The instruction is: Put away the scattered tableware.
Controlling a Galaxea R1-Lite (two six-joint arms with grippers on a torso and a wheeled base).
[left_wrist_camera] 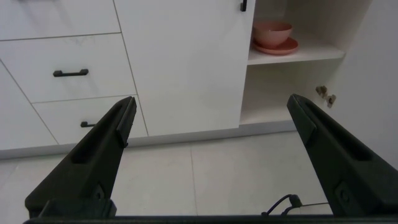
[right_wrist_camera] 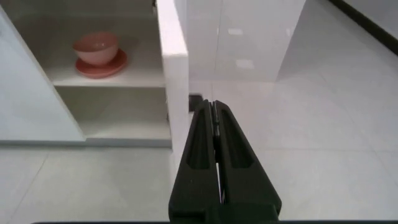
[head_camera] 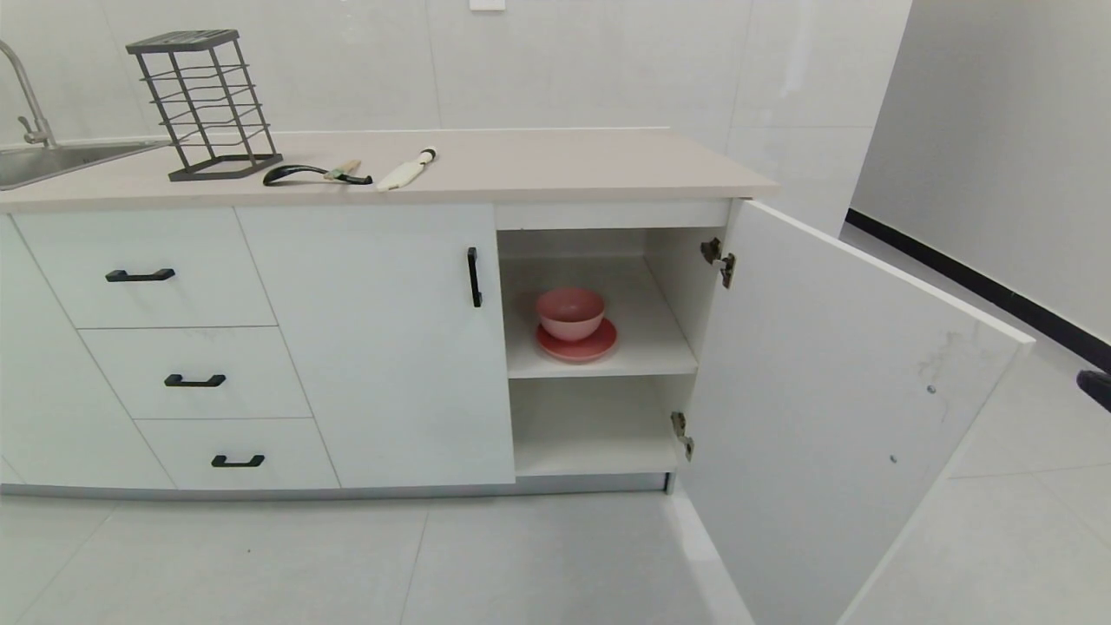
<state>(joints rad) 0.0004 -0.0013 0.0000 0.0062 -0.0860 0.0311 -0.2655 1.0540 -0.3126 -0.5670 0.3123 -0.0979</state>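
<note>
Starting at the left of the head view, I am looking at a steel sink set into the beige countertop, with a dark wire rack standing upright just beside it. Next along, the scattered tableware is lying flat on the counter: a black ladle with its bowl near the rack's foot, a small tan-handled utensil crossing the ladle's handle, and just beside those a white knife-shaped utensil with a dark band near its handle end, lying at a slant. Below the counter, three white drawers with black pulls are sitting shut, and the white cabinet door beside them is shut too. Farther right, the cupboard is standing open: a pink bowl is resting on a pink plate on the upper shelf, glossy and plain, both upright. The open door is swinging far out to the right on two metal hinges. My left gripper is hanging low before the drawers with its fingers spread wide, gripping nothing. My right gripper is hovering by the open door's edge, its fingers pressed together with nothing between them.
</note>
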